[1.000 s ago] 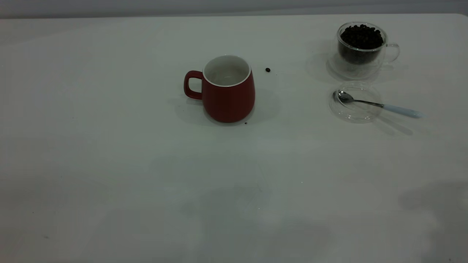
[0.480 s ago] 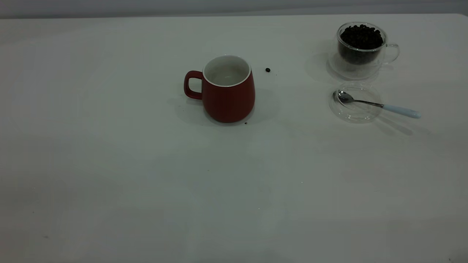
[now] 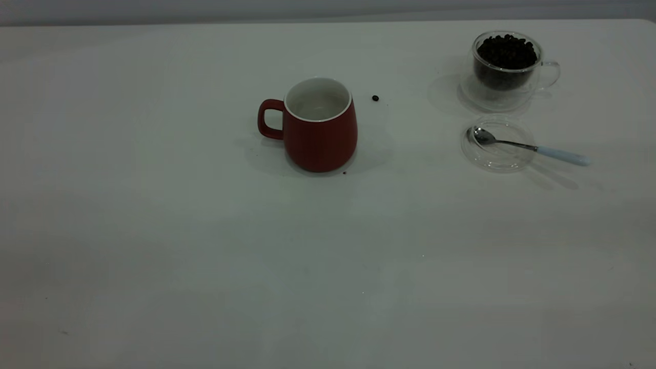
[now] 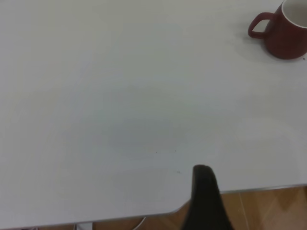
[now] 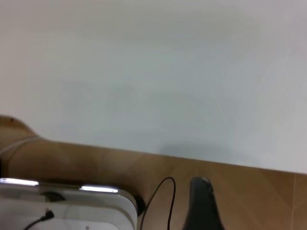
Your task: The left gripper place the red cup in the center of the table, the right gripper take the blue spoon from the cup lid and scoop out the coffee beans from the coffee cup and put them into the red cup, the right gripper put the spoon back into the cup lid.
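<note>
The red cup (image 3: 319,125) stands upright near the middle of the table, handle to the left, its white inside showing no beans; it also sits far off in the left wrist view (image 4: 283,29). At the back right the glass coffee cup (image 3: 506,66) is full of dark coffee beans. In front of it lies the clear cup lid (image 3: 498,144), with the blue-handled spoon (image 3: 533,147) resting bowl-first in it and its handle pointing right. Neither arm appears in the exterior view. My left gripper (image 4: 204,191) hangs over the table's near edge, and my right gripper (image 5: 201,203) hangs beyond the edge, above the floor.
One loose coffee bean (image 3: 375,98) lies to the right of the red cup, and a dark crumb (image 3: 344,172) sits at its base. Beyond the table edge (image 5: 144,151) there is wooden floor with a white device (image 5: 62,206) and a black cable (image 5: 165,196).
Faint shadows on the near part of the table, strongest at the lower right, have faded away. The cups, lid and spoon have not moved.
</note>
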Robot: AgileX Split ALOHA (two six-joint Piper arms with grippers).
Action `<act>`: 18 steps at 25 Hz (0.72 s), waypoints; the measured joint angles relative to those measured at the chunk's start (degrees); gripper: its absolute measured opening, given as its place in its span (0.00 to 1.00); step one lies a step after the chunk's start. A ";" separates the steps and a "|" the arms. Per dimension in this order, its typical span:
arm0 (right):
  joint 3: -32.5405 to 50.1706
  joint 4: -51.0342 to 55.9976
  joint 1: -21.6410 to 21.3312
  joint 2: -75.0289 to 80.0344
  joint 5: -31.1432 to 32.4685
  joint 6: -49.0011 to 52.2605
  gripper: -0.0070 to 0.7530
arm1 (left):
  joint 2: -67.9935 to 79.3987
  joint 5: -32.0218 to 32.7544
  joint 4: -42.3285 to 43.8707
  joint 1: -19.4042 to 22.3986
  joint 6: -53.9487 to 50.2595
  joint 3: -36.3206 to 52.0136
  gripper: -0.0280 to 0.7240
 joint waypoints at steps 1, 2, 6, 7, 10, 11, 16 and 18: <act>0.00 0.00 -1.96 -0.12 0.00 0.00 0.76 | 0.00 0.00 0.00 0.00 0.00 0.00 0.82; 0.00 0.00 -3.67 -0.36 0.00 0.00 0.76 | 0.00 0.00 0.00 0.00 0.00 0.00 0.82; 0.04 -0.05 -8.00 -5.21 -0.01 0.00 0.76 | 0.00 0.00 0.00 0.00 0.00 0.00 0.82; 0.04 -0.05 -7.80 -7.49 -0.01 0.00 0.76 | 0.00 0.00 0.00 0.00 0.00 0.00 0.82; 0.04 -0.05 -5.10 -16.15 0.18 0.00 0.76 | 0.00 0.00 0.00 0.00 0.00 0.00 0.82; 0.04 0.01 -3.99 -19.66 0.24 0.00 0.76 | 0.00 0.00 0.00 0.00 0.00 0.00 0.82; 0.04 0.26 -2.65 -28.18 1.08 0.00 0.74 | 0.00 0.00 0.00 0.00 0.00 0.00 0.82; 0.04 0.46 -2.65 -28.18 1.08 0.00 0.72 | 0.00 0.00 0.00 0.00 0.00 0.00 0.82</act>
